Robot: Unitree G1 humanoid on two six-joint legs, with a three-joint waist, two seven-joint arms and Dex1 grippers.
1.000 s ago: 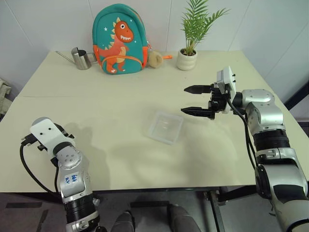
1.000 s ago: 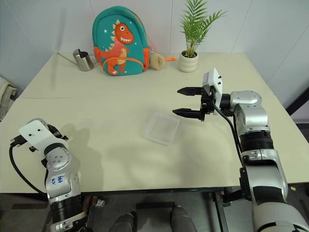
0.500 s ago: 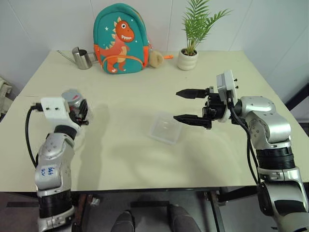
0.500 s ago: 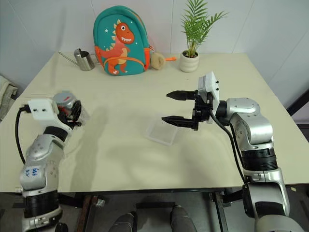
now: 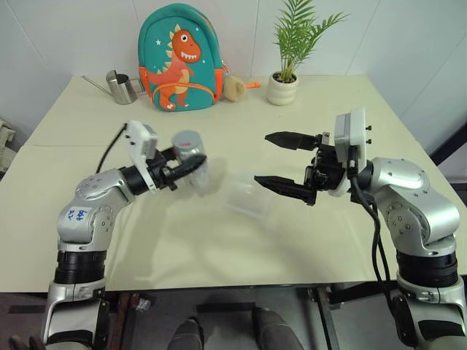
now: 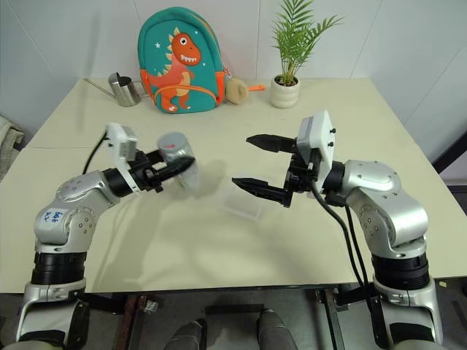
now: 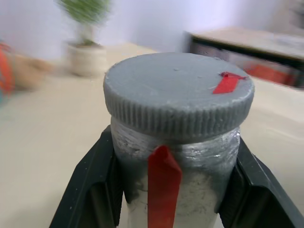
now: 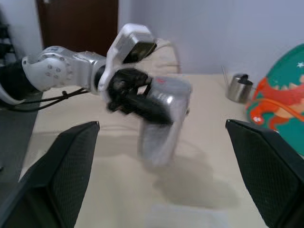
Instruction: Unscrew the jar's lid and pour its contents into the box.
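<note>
counter (image 5: 219, 248): pale cream top before me, evenly lit | far edge: dinosaur backpack (image 5: 180, 58), steel watering can (image 5: 122, 87) toward its far left corner, potted plant (image 5: 290, 51) | wall (image 5: 66, 33): plain white behind | floor (image 5: 219, 321): dark grey under near edge

A teal dinosaur backpack (image 5: 179, 60) stands upright at the far edge of the beige table (image 5: 87, 117). A steel watering can (image 5: 122, 87) sits to its left. A tan plush toy (image 5: 233, 88) and a potted palm (image 5: 284, 76) sit to its right.
</note>
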